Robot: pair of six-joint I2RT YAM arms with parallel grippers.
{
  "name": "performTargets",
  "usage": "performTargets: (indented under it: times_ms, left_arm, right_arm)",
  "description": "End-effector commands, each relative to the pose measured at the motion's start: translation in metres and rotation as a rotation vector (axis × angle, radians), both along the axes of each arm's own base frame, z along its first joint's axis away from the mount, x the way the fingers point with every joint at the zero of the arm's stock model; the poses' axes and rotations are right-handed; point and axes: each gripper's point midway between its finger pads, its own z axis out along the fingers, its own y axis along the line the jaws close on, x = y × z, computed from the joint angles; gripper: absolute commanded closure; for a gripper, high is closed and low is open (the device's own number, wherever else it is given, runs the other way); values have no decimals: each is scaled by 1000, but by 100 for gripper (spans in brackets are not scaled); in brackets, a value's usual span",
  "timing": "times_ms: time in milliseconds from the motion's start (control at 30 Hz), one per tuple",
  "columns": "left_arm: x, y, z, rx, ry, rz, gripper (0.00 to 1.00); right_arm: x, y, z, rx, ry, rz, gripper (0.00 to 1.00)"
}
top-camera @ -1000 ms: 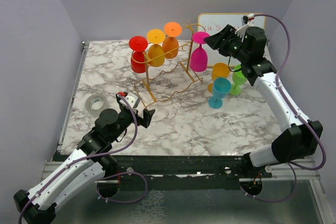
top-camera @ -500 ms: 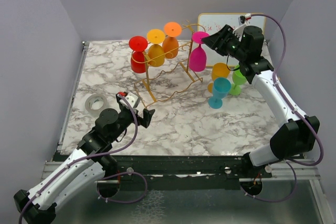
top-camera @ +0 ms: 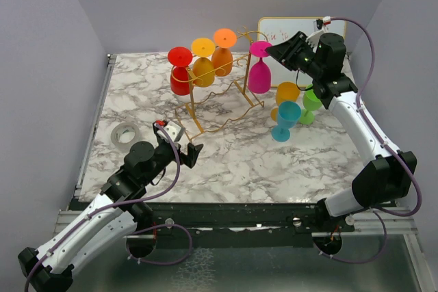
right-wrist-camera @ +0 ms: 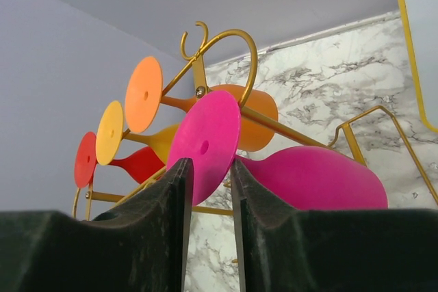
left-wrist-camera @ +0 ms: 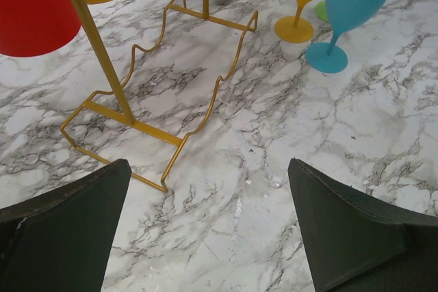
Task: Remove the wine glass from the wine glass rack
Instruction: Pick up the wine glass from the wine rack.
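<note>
Right tool narrowed at pink glass; contact unclear.

Left fingers spread wide, held low; right fingers narrowly parted, raised high

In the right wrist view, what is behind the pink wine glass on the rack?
Behind the pink wine glass hang an orange glass, a yellow glass and a red glass, on the gold rack. The pink foot covers part of the orange and yellow bowls.
</note>
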Motion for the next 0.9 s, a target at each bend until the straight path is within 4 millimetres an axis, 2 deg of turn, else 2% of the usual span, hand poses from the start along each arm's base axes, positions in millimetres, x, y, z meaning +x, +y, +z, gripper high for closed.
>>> performTargets:
  times_ms: [0, 300, 367, 600, 867]
  left_arm:
    - [-4, -3, -4, 6, 2, -37, 1]
    - [-5, -4, -4, 7, 3, -40, 1]
    - [-5, -4, -4, 7, 4, -41, 1]
    - [-4, -4, -7, 13, 11, -39, 1]
    - [-3, -4, -9, 18, 21, -34, 1]
  right_arm:
    - [5, 1, 3, 17, -11, 5, 69]
    - [4, -2, 4, 37, 0, -19, 72]
    - [4, -4, 12, 57, -24, -28, 73]
    - [-2, 1, 19, 116, -19, 17, 77]
    - [-1, 1, 14, 159, 16, 25, 83]
